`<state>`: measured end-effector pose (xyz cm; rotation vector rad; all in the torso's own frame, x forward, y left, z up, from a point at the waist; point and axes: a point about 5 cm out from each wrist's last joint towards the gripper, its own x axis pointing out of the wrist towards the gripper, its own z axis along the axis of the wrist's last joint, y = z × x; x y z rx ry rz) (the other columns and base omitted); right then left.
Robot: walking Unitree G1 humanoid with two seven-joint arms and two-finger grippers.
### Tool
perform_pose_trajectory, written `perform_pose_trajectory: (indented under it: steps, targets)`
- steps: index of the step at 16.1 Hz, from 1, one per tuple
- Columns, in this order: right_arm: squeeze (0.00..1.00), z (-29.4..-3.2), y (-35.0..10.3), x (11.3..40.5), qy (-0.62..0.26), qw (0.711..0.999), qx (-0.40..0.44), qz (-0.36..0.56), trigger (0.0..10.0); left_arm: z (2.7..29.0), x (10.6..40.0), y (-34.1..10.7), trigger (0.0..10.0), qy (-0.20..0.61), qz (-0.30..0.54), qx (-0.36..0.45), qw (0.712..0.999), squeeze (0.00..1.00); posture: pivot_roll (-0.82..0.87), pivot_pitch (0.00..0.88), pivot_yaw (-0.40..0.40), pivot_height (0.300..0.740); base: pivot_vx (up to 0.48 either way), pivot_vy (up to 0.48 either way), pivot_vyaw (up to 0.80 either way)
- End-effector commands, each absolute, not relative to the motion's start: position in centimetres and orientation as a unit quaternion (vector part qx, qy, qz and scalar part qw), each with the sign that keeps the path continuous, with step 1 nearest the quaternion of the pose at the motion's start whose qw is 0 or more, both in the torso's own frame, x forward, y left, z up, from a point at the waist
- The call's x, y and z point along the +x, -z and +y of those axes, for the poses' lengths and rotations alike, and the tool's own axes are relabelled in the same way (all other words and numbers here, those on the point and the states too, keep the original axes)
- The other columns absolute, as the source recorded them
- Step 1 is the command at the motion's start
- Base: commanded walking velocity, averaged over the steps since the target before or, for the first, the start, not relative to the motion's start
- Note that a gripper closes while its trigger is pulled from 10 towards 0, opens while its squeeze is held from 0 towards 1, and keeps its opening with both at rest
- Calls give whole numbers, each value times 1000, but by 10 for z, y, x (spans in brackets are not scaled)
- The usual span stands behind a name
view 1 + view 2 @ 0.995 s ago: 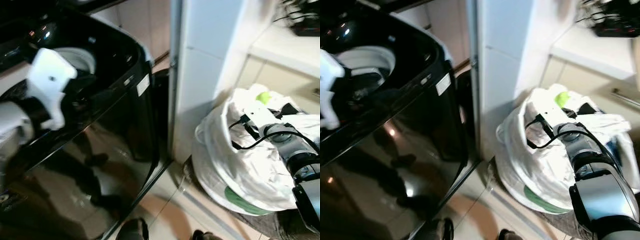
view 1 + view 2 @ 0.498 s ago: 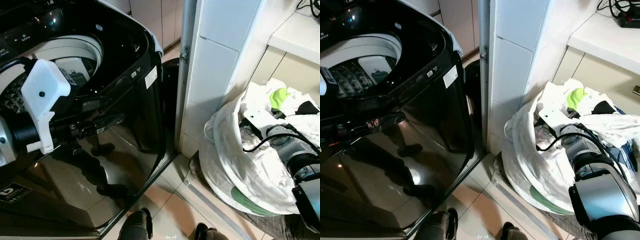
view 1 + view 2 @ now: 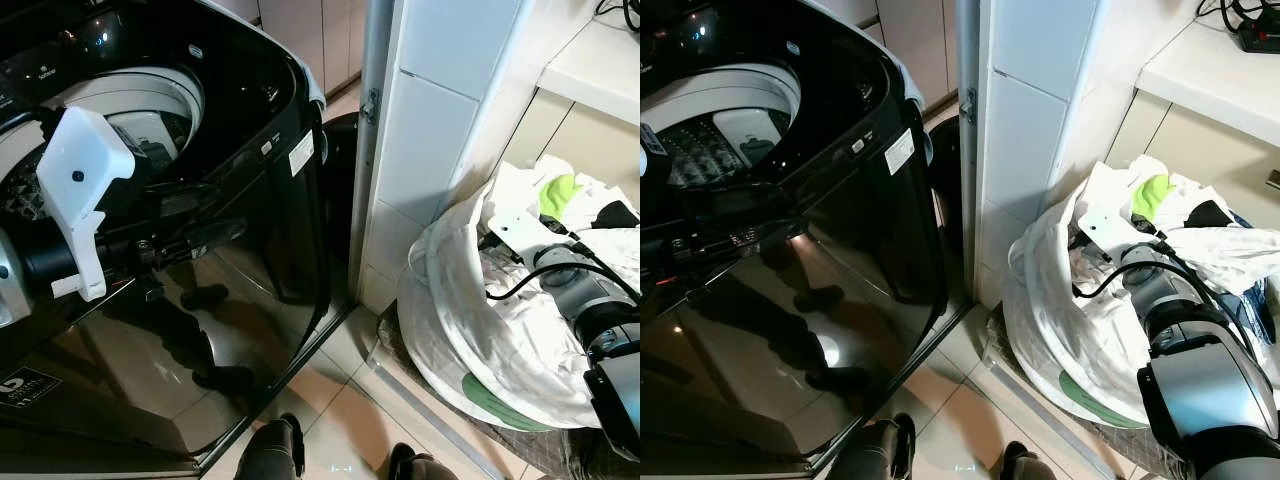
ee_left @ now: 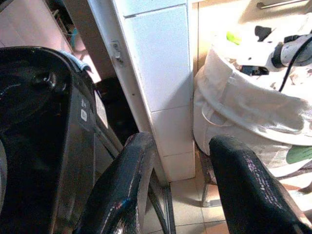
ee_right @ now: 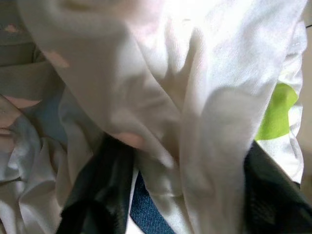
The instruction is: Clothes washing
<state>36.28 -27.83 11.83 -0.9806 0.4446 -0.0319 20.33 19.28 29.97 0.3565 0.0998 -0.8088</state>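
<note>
A black top-loading washing machine (image 3: pixel 250 200) stands on the left with its lid up and its pale drum (image 3: pixel 140 110) showing. My left gripper (image 3: pixel 205 238) hovers in front of the washer's upper edge, open, with nothing between its black fingers (image 4: pixel 131 165). On the right a white laundry bag (image 3: pixel 470 330) holds white clothes, one with a green patch (image 3: pixel 558 193). My right arm (image 3: pixel 570 285) reaches down into the bag, its gripper buried in the clothes. The right wrist view is close on white cloth (image 5: pixel 195 107), a green patch, blue denim (image 5: pixel 146 212) and dark fabric.
A white tiled pillar (image 3: pixel 440 120) stands between the washer and the bag, leaving a narrow dark gap. A pale counter (image 3: pixel 600 65) stands behind the bag at the right. Beige floor tiles (image 3: pixel 345 400) lie in front, with my feet (image 3: pixel 275 455) at the bottom edge.
The camera has swung and steadied since a second ago. My left gripper has stayed in front of the washer. My right arm has stayed inside the bag.
</note>
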Motion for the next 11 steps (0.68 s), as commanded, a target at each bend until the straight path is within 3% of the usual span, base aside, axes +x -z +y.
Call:
perform_pose_trajectory:
  steps: [1, 11]
  targets:
    - [0, -282, -123, 364, 24, 858, -469, 209, 0, 191, 198, -303, 10000, 406, 43, 169, 897, 0, 459, 217, 71, 740, 0, 0, 0]
    - [0, -284, -124, 364, 24, 854, -475, 211, 0, 184, 184, -294, 10000, 457, 68, 139, 876, 0, 449, 209, 49, 740, 0, 0, 0]
